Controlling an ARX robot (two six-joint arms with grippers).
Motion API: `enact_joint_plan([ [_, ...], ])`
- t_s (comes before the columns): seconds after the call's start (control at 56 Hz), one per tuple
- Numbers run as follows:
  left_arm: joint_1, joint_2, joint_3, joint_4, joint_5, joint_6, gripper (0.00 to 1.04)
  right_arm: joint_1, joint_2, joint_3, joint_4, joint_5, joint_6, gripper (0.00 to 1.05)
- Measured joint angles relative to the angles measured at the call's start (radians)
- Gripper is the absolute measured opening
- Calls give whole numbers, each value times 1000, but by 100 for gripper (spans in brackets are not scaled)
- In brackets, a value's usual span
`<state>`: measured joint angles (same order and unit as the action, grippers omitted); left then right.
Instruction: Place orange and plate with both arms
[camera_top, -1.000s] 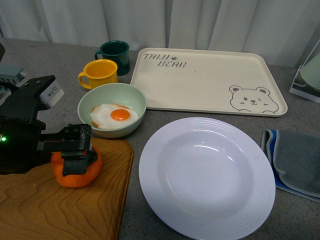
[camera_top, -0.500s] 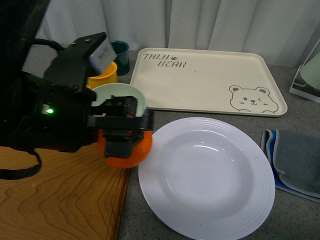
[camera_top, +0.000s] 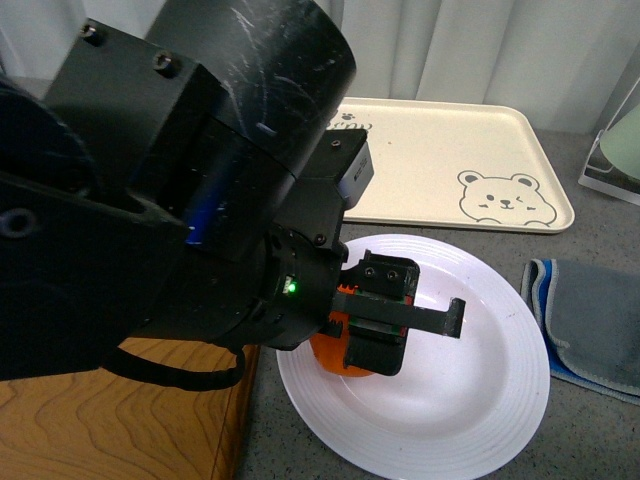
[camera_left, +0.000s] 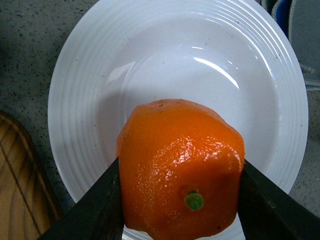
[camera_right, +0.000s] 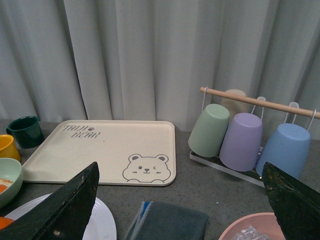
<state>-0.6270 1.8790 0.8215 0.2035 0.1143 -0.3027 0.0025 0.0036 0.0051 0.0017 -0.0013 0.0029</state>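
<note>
My left claw (camera_top: 375, 320) grips the orange (camera_left: 180, 150) over the plate (camera_left: 170, 55), near the tabletop's front edge, unreleased. My right claw (camera_right: 180, 170) gapes empty; the plate awaits placing.

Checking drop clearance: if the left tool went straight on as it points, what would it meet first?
The plate: the left tool, shut on the orange, points down into its well. The gap between orange and plate is unclear.

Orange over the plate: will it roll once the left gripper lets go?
Probably a little: the orange is rounded and lumpy, and the plate looks glossy. Its dished centre should likely catch it. Skin seems firm; it keeps its shape between the fingers.
</note>
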Motion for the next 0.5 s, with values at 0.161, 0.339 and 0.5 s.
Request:
enact_joint_plan([
  [0.161,-3,61,47,-1,-5,-2,51,0,0,0,0,0,0,95],
  [0.339,-3,77,58,-3,-2,-9,51,0,0,0,0,0,0,95],
  [0.5,-3,78,67,-3,8,-14,51,0,0,0,0,0,0,95],
])
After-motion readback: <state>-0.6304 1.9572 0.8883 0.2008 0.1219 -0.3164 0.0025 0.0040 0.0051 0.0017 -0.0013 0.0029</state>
